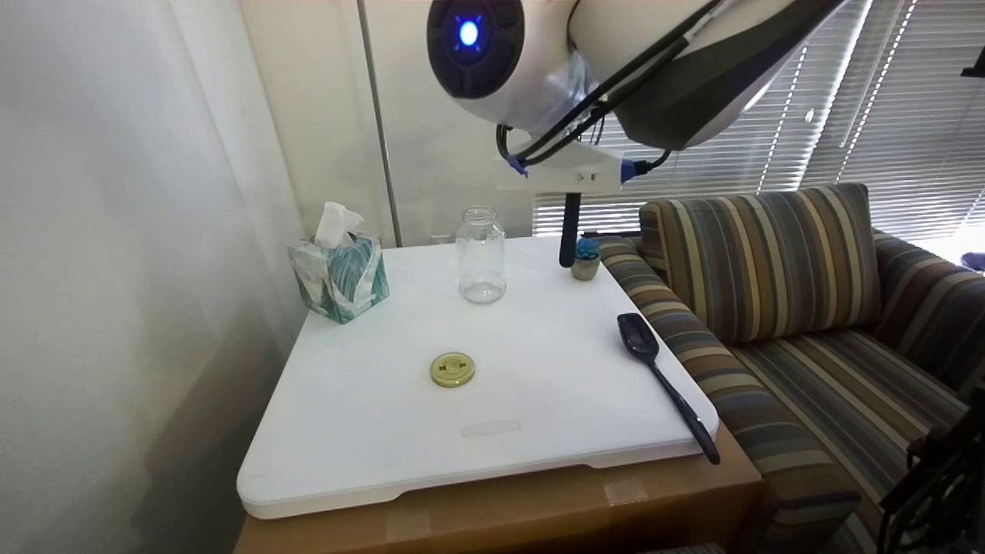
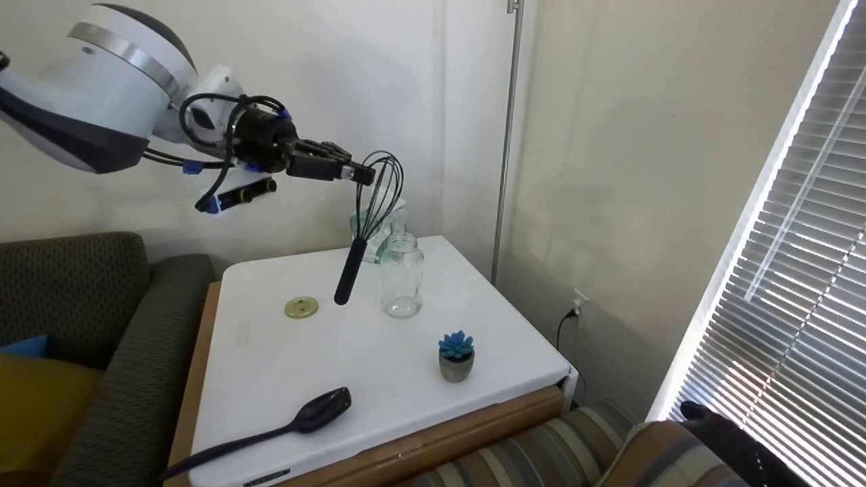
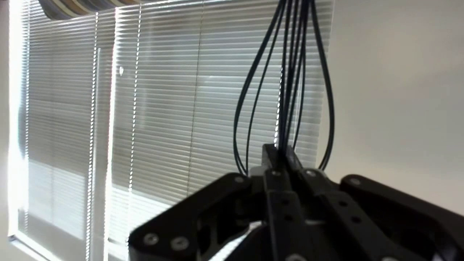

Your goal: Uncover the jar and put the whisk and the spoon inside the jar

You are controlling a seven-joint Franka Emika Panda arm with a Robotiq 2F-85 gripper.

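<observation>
I have the tool (image 2: 364,174) pinched tight on the wire loops of the whisk (image 2: 358,249), which hangs slanting, its handle end toward half past six in an exterior view. Thin wires look a poor hold: it may swivel or slip if the handle meets glass. If I come in off-centre or too low, it could catch the narrow neck of the jar (image 2: 402,277) and tip it. Taking that jar as clock centre there, the lid (image 2: 301,307) lies on the bench (image 2: 379,358) at nine, the spoon (image 2: 301,422) between seven and eight. The jar stands upright, uncapped, nothing visible inside. From the tissue box (image 1: 342,278) a tissue (image 1: 336,225) pokes up; a pot (image 2: 456,369) holds a blue succulent (image 2: 456,345).
</observation>
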